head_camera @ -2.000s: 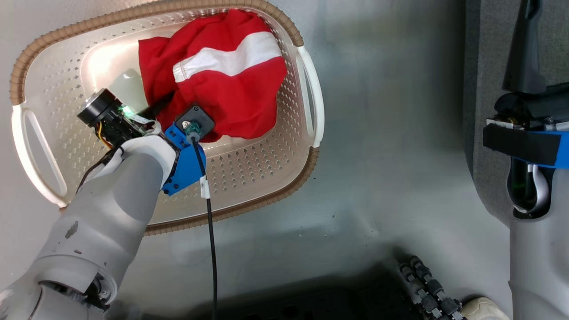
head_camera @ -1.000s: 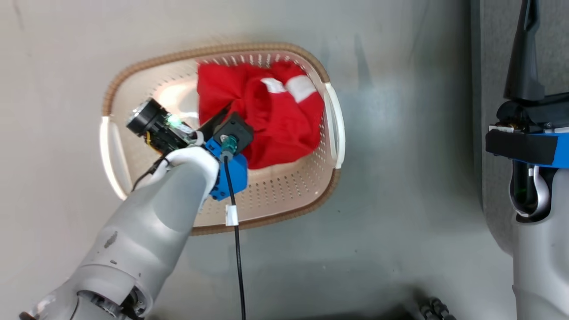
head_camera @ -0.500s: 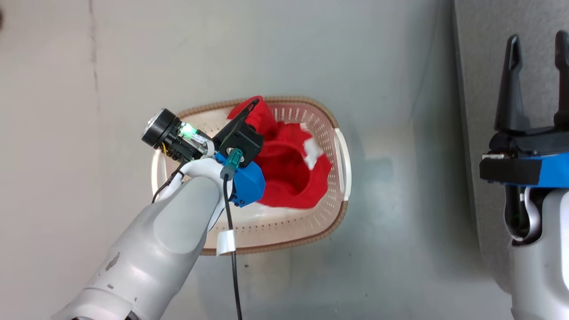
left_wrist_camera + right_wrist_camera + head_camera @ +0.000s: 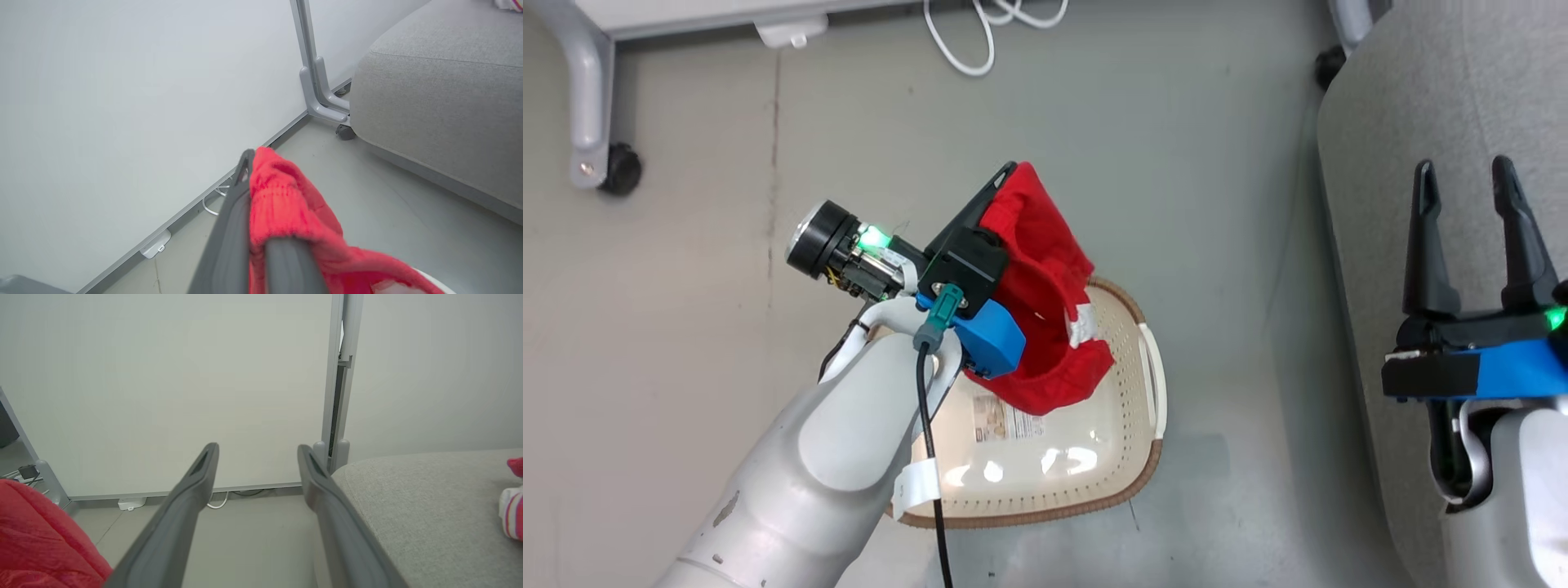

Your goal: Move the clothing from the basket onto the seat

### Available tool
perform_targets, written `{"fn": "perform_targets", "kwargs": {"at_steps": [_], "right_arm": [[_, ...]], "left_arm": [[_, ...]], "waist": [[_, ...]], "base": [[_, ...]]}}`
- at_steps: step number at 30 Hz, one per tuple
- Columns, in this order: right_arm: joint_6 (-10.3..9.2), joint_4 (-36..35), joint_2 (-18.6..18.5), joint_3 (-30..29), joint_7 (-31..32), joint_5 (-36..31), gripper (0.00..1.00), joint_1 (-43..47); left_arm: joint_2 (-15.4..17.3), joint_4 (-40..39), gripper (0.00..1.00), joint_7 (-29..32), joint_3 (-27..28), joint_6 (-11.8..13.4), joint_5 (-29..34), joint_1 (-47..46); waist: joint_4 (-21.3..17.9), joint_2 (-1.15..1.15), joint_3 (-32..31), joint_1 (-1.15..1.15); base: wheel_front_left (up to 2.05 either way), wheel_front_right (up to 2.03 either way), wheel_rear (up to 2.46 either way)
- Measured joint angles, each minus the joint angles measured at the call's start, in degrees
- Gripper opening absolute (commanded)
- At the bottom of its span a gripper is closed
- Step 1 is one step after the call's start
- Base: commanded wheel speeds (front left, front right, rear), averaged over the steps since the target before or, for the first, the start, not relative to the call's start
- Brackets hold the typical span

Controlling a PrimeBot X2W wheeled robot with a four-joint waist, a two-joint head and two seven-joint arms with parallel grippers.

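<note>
Hanging from the left gripper, the clothing is being held in the air as one bunched red mass, with a white patch showing on its right side; whether one garment or two are being carried cannot be told. The fabric is being pinched between the two dark fingers, which are being pressed together on a ribbed red edge near their tips, as is being shown in the left wrist view. The lower folds are being draped above the far end of the basket, and whether its rim is being touched cannot be told. The basket is being seen standing on the grey floor, with the barcode sticker on its inner bottom being exposed. The seat is being seen well apart from the clothing, to its right, its rounded edge running down the head view. The right gripper is being held over that seat with its fingers spread apart and nothing between them. A small striped cloth item is being shown lying on the seat at the right edge of the right wrist view. A white cable is being seen on the floor by the wall
</note>
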Motion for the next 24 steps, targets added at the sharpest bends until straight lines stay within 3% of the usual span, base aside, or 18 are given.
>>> {"fn": "perform_targets", "kwargs": {"at_steps": [24], "right_arm": [[0.0, 3.7, 1.1, 0.9, 0.0, 1.6, 1.0, 9.4]], "left_arm": [[-1.4, -11.9, 0.0, 0.0, 2.8, -2.1, 1.3, 1.2]], "waist": [[0.0, 0.0, -17.4, -0.01]], "base": [[0.0, 0.0, 0.0]]}}
